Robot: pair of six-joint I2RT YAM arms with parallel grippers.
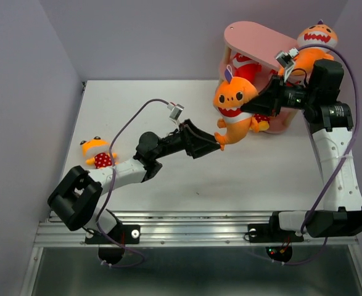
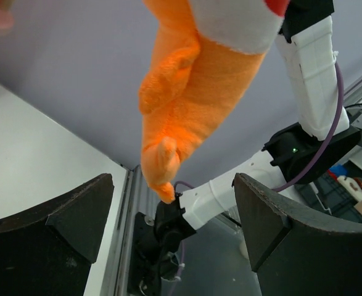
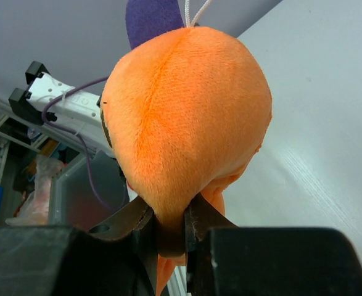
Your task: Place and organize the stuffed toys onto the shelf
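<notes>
My right gripper (image 1: pixel 250 108) is shut on an orange shark (image 1: pixel 233 98) with a white toothy mouth and holds it in the air in front of the pink shelf (image 1: pixel 258 38). In the right wrist view the shark's back (image 3: pixel 187 117) fills the frame and is pinched in the gripper (image 3: pixel 173 231). My left gripper (image 1: pixel 216 143) is open, with the shark's tail (image 1: pixel 228 136) at its tips. In the left wrist view the tail (image 2: pixel 174 105) hangs above the gap of the gripper (image 2: pixel 174 216). A second orange shark (image 1: pixel 317 37) lies on the shelf's top right. A red shark (image 1: pixel 246 64) sits under the top board.
A small yellow-orange figure with a red white-dotted part (image 1: pixel 98 153) lies on the white table (image 1: pixel 168 179) at the left. Another red-dotted toy (image 1: pixel 261 121) shows at the shelf's bottom board. Grey walls close in the back and the sides.
</notes>
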